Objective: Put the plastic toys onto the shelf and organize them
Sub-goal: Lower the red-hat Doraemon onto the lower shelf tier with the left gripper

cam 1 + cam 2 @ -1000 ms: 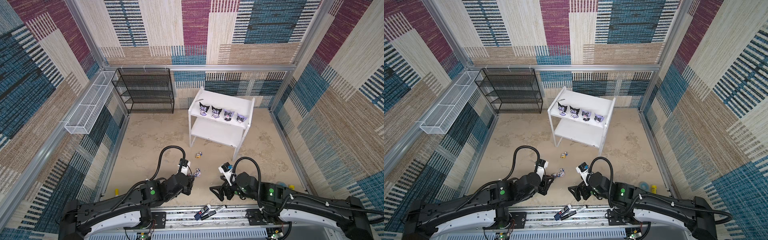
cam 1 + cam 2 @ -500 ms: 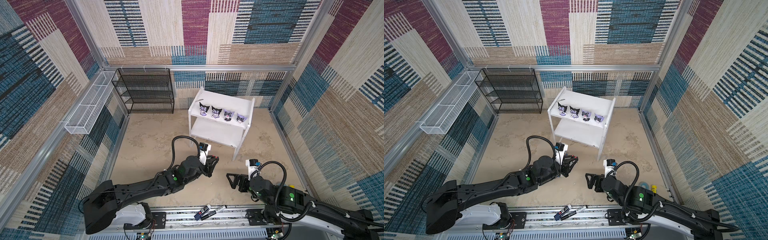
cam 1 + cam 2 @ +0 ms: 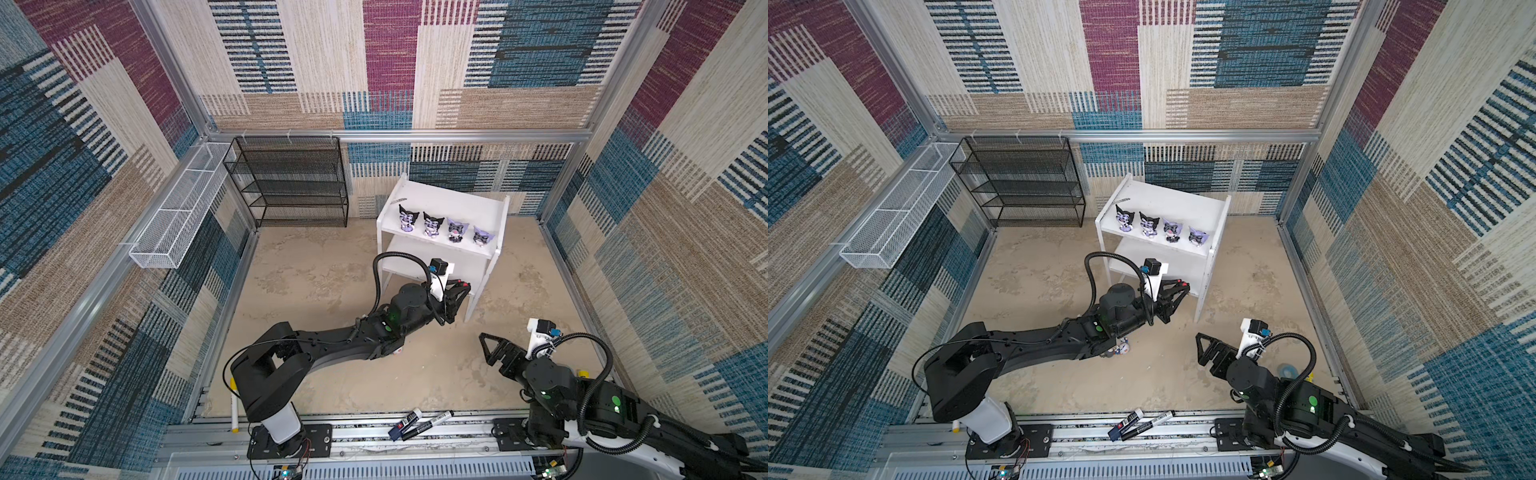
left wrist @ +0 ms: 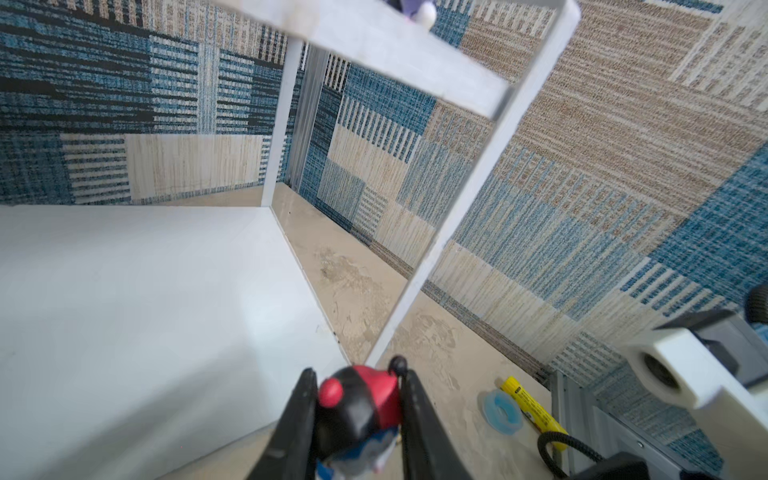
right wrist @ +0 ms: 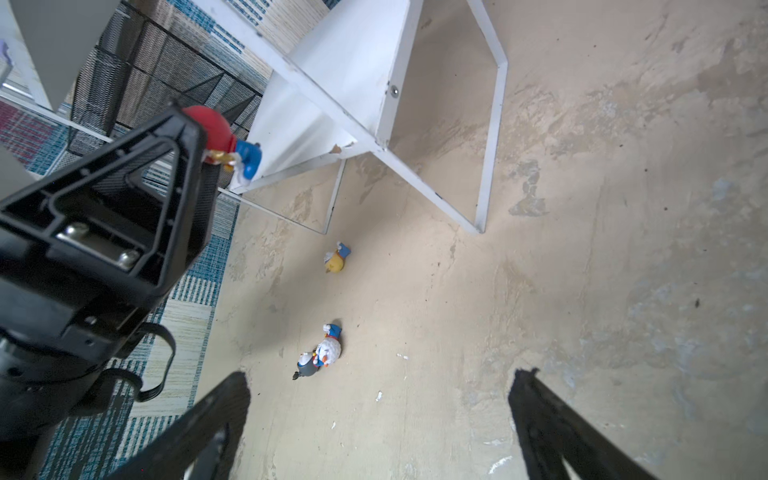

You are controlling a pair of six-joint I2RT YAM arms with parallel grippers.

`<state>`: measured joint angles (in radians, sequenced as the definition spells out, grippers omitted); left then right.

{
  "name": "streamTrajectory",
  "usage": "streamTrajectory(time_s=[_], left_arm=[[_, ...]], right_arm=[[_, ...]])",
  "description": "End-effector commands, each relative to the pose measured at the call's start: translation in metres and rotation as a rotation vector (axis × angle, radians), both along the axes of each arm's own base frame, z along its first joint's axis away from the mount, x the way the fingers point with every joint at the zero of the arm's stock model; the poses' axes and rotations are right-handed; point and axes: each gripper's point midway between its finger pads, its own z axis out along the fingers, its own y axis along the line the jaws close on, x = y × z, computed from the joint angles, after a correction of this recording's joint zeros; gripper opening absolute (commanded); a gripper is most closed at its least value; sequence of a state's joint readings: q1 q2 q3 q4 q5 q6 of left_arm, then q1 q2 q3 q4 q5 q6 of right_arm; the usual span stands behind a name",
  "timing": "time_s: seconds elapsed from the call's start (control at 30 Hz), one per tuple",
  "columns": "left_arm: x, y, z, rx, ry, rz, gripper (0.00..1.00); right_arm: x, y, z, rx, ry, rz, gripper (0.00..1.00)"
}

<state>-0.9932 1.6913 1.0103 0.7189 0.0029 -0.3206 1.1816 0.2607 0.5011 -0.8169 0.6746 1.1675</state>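
Note:
My left gripper (image 3: pixel 462 287) (image 4: pixel 359 372) is shut on a small plastic toy (image 4: pixel 357 401) with a red-and-black hat and blue body, which also shows in the right wrist view (image 5: pixel 222 135). It hangs at the front edge of the lower tier of the white shelf (image 3: pixel 478 201) (image 3: pixel 1183 201) (image 4: pixel 124 291). Several hooded toys (image 3: pixel 433 224) (image 3: pixel 1148 225) stand in a row on the top tier. Three small toys lie on the floor: a yellow one (image 5: pixel 336 259), a white one (image 5: pixel 331 348) and a grey one (image 5: pixel 306 367). My right gripper (image 3: pixel 485 348) (image 5: pixel 378 388) is open and empty over bare floor.
A black wire rack (image 3: pixel 291 183) stands at the back wall, and a white wire basket (image 3: pixel 178 216) hangs on the left wall. Marker pens (image 3: pixel 419 424) lie on the front rail. A blue tape ring (image 4: pixel 500 411) and a yellow marker (image 4: pixel 532 405) lie near the right wall.
My left arm has stretched from the front floor to the shelf's lower tier, carrying the toy. My right arm has swung to the right, away from the middle.

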Motion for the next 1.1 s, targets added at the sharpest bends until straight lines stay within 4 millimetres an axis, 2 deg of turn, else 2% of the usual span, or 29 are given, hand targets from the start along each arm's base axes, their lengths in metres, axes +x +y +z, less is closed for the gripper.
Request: streamTrajectory(time_s=[0.0, 0.2, 0.5, 1.07], left_arm=[[0.009, -0.005, 0.014, -0.027, -0.082, 0.033, 0.22], [0.022, -0.01, -0.002, 0.014, -0.138, 0.078, 0.22], [0.03, -0.021, -0.012, 0.016, -0.184, 0.086, 0.22], [0.039, -0.031, -0.028, 0.03, -0.175, 0.099, 0.25]], right_arm=[[0.003, 0.004, 0.006, -0.01, -0.03, 0.01, 1.0], [0.004, 0.005, 0.004, -0.031, -0.021, 0.006, 1.0], [0.002, 0.002, 0.008, 0.017, -0.043, 0.006, 1.0], [0.002, 0.003, 0.011, 0.023, -0.052, 0.021, 1.0]])
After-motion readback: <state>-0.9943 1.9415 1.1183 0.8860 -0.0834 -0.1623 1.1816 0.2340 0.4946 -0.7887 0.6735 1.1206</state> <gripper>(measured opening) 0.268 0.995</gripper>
